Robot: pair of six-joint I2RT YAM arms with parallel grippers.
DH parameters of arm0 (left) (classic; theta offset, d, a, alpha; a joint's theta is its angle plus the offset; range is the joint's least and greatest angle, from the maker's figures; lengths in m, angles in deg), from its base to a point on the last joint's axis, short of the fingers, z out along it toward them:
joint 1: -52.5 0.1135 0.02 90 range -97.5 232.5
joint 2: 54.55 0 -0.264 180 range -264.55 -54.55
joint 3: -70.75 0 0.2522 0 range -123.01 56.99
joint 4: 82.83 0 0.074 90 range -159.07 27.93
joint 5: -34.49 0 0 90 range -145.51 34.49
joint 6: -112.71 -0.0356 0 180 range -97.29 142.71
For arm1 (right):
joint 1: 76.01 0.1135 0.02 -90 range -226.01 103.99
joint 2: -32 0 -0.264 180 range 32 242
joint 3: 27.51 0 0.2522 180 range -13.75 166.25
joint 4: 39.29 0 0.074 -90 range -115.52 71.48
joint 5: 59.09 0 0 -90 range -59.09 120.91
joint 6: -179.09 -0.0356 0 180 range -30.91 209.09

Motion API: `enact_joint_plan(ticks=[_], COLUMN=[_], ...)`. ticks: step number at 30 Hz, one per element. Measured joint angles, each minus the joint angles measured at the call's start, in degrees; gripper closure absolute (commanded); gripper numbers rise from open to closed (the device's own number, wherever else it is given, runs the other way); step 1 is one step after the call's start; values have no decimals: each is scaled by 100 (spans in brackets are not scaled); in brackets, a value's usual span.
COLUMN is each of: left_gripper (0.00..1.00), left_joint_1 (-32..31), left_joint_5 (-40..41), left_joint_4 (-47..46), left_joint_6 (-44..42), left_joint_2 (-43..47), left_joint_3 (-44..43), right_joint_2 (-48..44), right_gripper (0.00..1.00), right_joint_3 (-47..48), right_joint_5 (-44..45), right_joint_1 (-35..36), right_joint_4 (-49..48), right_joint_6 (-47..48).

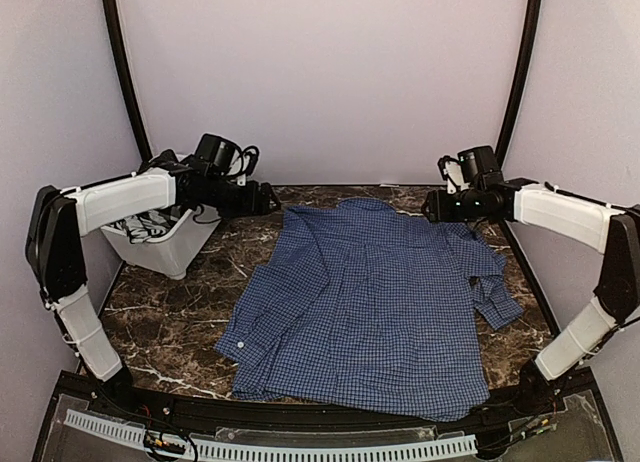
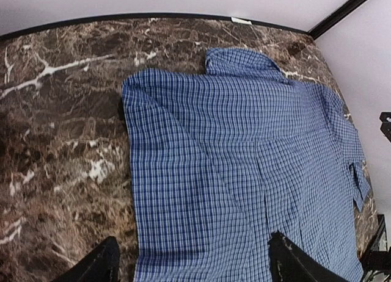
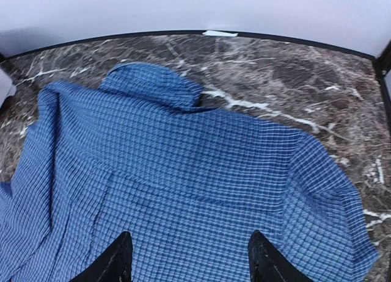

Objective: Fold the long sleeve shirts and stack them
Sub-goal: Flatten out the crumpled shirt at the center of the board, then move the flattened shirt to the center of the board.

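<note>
Near the table's far-left corner, partly under the left arm: a white rectangular plastic bin point(image 1: 165, 244) (dark and pale contents, too tangled to name). Just right of it, the black two-finger left gripper point(image 1: 268, 198), hanging above the dark brown white-veined marble table point(image 1: 170, 322) beside the shirt's far-left shoulder. In its wrist view, fingers point(image 2: 98, 265) spread wide, gripping nothing, only cloth below.

Across the middle of the table, the blue fine-checked cloth long sleeve shirt point(image 1: 370, 302), spread fairly flat with its back up. Collar point(image 3: 153, 83) toward the far edge, hem close to the near edge. Left-hand sleeve point(image 1: 270, 302) lying along the body, its cuff point(image 1: 240, 344) with a small white button pointing toward the near-left corner. Right-hand sleeve point(image 1: 492, 282) rumpled and bunched toward the right edge.

Further right, the black two-finger right gripper point(image 1: 430, 204), poised over the shirt's far-right shoulder, near the far edge. From its wrist camera, fingers point(image 3: 116, 260) parted fairly wide above the cloth, clasping nothing.
</note>
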Motion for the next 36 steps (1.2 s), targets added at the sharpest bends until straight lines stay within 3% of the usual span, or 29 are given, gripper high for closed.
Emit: enact_joint_plan(ticks=[8, 16, 28, 36], left_gripper=[32, 39, 44, 53], left_joint_1=[-496, -800, -1569, -1910], left_joint_5=[621, 1058, 1349, 1679], left_joint_4=[72, 356, 776, 820], left_joint_6=[380, 1309, 2000, 2059], left_joint_2=[1274, 2778, 2988, 2299], left_joint_3=[2216, 4030, 4489, 4485], right_joint_2=[-125, 673, 1899, 2402], right_gripper=[39, 41, 43, 43], right_joint_3=[-824, -756, 435, 935], right_joint_5=[-472, -535, -9, 577], right_joint_1=[994, 1606, 1961, 2085], right_joint_4=[-398, -837, -835, -715], right_joint_6=[-586, -885, -883, -704])
